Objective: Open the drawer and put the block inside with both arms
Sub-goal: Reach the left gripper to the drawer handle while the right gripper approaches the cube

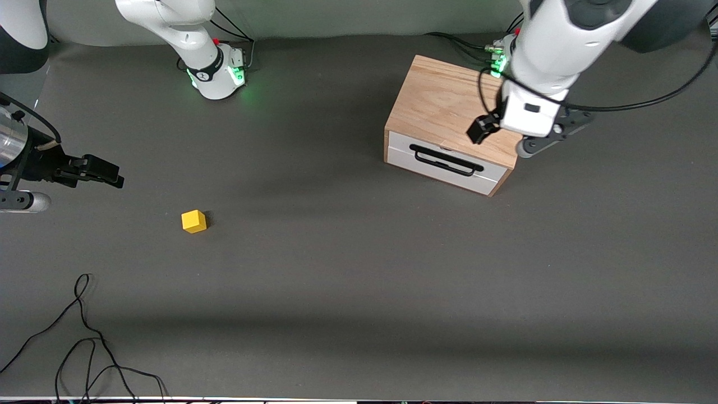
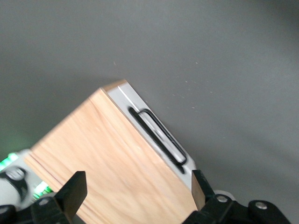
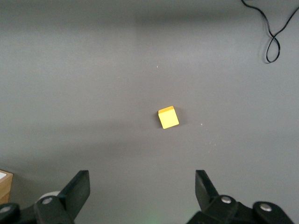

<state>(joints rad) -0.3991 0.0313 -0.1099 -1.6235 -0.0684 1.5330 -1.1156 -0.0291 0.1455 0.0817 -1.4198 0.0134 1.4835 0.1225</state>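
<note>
While the white left arm bends down over the light oak wooden box (image 1: 449, 106), its left gripper (image 1: 496, 132) hangs above the lid, the white-fronted drawer (image 1: 446, 163) shut. The small yellow cube block (image 1: 194, 221) sits on the grey tabletop (image 1: 359, 280) toward the right arm's end; the right gripper (image 1: 104, 171) hovers nearby. Left wrist view: jaws wide, empty, over the box. Right wrist view: jaws wide over the block.

The block (image 1: 194, 221) lies nearer the front camera than the box (image 1: 443, 112), toward the right arm's end.
</note>
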